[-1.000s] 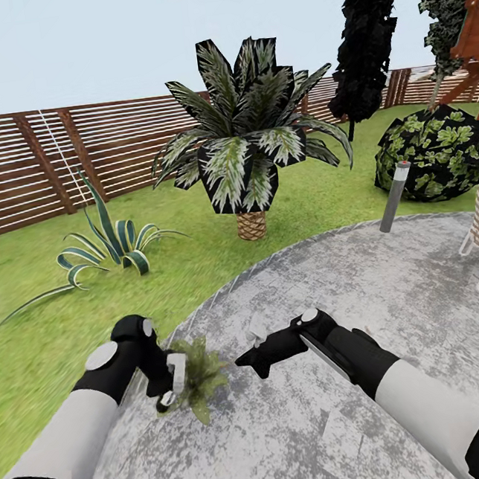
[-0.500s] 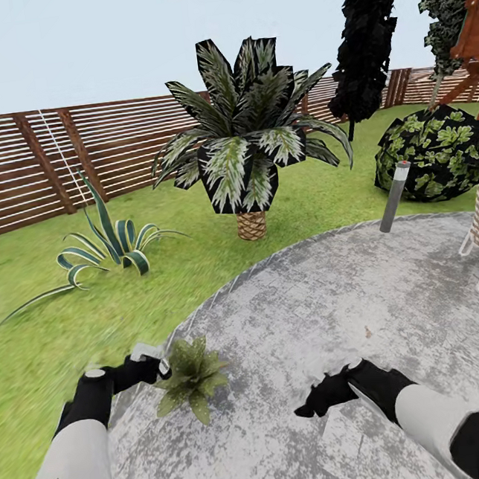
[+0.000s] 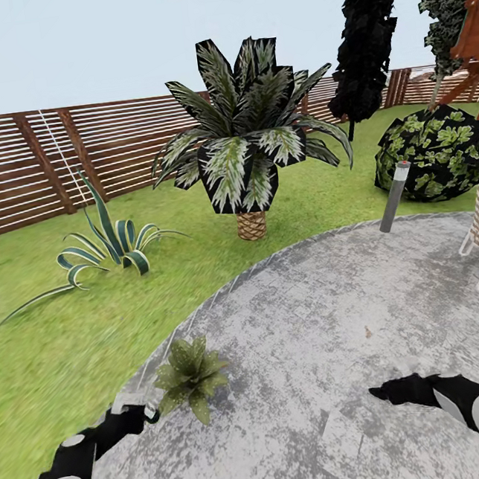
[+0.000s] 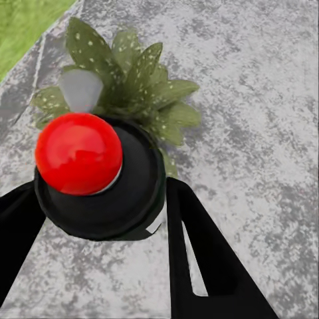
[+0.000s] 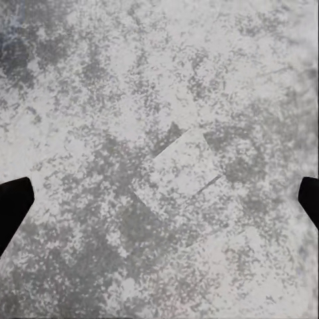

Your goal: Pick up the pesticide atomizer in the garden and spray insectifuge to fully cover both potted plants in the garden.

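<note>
I judge I am in the spraying step: my left gripper [image 4: 100,219] pinches the black pesticide atomizer with its glossy red ball top [image 4: 78,153] between both fingers, its pale nozzle aimed at the low, pale-speckled green rosette plant [image 3: 189,375] just beyond at twelve o'clock, on the edge of the grey mottled stone paving [image 3: 338,310]. My right gripper [image 3: 399,391] hangs spread and empty over bare paving at four o'clock. Next I should work the spray across every leaf, then seek the second rosette; I read no label or writing anywhere.
</note>
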Motion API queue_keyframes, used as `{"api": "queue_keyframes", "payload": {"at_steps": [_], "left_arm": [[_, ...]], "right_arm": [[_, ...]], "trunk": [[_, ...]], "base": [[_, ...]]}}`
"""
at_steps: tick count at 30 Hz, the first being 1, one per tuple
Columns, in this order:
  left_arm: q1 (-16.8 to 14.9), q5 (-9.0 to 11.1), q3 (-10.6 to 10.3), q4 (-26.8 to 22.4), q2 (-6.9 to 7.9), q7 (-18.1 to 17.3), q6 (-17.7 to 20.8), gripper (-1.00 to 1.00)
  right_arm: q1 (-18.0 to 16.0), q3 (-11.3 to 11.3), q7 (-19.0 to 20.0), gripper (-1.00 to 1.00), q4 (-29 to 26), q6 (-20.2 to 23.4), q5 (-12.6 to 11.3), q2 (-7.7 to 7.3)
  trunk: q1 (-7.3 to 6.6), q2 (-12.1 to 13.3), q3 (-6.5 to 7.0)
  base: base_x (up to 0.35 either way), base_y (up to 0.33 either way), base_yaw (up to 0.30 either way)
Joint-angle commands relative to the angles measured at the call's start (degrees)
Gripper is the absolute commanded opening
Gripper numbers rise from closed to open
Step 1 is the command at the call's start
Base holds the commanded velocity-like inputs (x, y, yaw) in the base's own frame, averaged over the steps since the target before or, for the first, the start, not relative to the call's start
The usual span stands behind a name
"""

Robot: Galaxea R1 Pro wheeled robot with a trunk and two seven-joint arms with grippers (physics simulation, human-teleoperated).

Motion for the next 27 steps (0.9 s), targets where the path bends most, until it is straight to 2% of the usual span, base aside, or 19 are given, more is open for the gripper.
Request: {"api": "queue_keyframes", "payload": {"at_steps": [1, 3, 4, 6, 8, 9, 12, 17, 20, 25, 27], "left_arm": [[1.02, -0.31, 1.72, 0.14, -0.11, 0.92, -1.43, -1.00], [3.38, -0.29, 3.34, 1.28, -0.26, 3.88, -2.78, -1.00], [4.69, -0.24, 3.94, 2.86, -0.31, 6.52, -3.67, -1.00], [6.24, -0.19, 4.37, 6.36, -0.35, 12.17, -5.03, -1.00], [8.19, -0.18, 4.53, 10.85, -0.36, 19.64, -5.77, -1.00], [8.64, -0.17, 4.55, 12.00, -0.36, 21.67, -5.87, -1.00], [9.76, -0.17, 4.58, 14.54, -0.36, 29.35, -6.14, -1.00], [11.60, -0.24, 4.58, 21.10, -0.45, 41.15, -6.95, -1.00], [11.70, -0.38, 4.58, 24.14, -0.45, 43.10, -6.99, -1.00], [11.79, -0.68, 4.50, 26.45, -0.37, 43.56, -6.89, -1.00], [12.14, -0.69, 4.50, 26.65, -0.43, 43.56, -6.84, -1.00]], "right_arm": [[0.06, 0.51, -2.17, 1.00, 0.06, -0.08, -2.48, -0.09], [1.08, 0.58, -7.32, 1.00, 0.05, -0.29, -4.88, -0.10], [1.74, 0.61, -10.78, 1.00, 0.03, -0.38, -5.75, -0.08], [2.25, 0.62, -15.76, 1.00, 0.13, -0.47, -6.36, -0.04], [2.85, 0.68, -21.97, 1.00, 0.16, -0.51, -6.58, 0.28], [3.00, 0.69, -23.57, 1.00, 0.17, -0.51, -6.60, 0.42], [4.64, 0.71, -26.88, 1.00, 0.20, -0.52, -6.70, 0.75], [6.12, 0.78, -27.33, 1.00, 0.25, -0.52, -6.45, 5.22], [6.18, 0.80, -27.29, 1.00, 0.26, -0.52, -6.27, 5.73], [6.25, 0.81, -27.26, 1.00, 0.27, -0.49, -6.36, 5.87], [7.57, 0.81, -27.21, 1.00, 0.27, -0.45, -6.45, 5.87]], "trunk": [[0.00, -0.03, -0.04], [0.00, -0.03, -0.04], [0.00, -0.03, -0.04], [0.00, -0.03, -0.04], [0.00, -0.03, -0.04], [0.00, -0.03, -0.04], [0.00, -0.03, -0.04], [0.00, -0.03, -0.04], [0.00, -0.03, -0.04], [0.00, -0.03, -0.04], [0.00, -0.03, -0.04]], "base": [[0.000, 0.000, 0.000], [0.000, 0.000, 0.000], [0.000, 0.000, 0.000], [0.000, 0.000, 0.000], [0.000, 0.000, 0.000], [0.000, 0.000, 0.000], [0.000, 0.000, 0.000], [0.000, 0.000, 0.000], [0.000, 0.000, 0.000], [0.000, 0.000, 0.000], [0.000, 0.000, 0.000]]}}
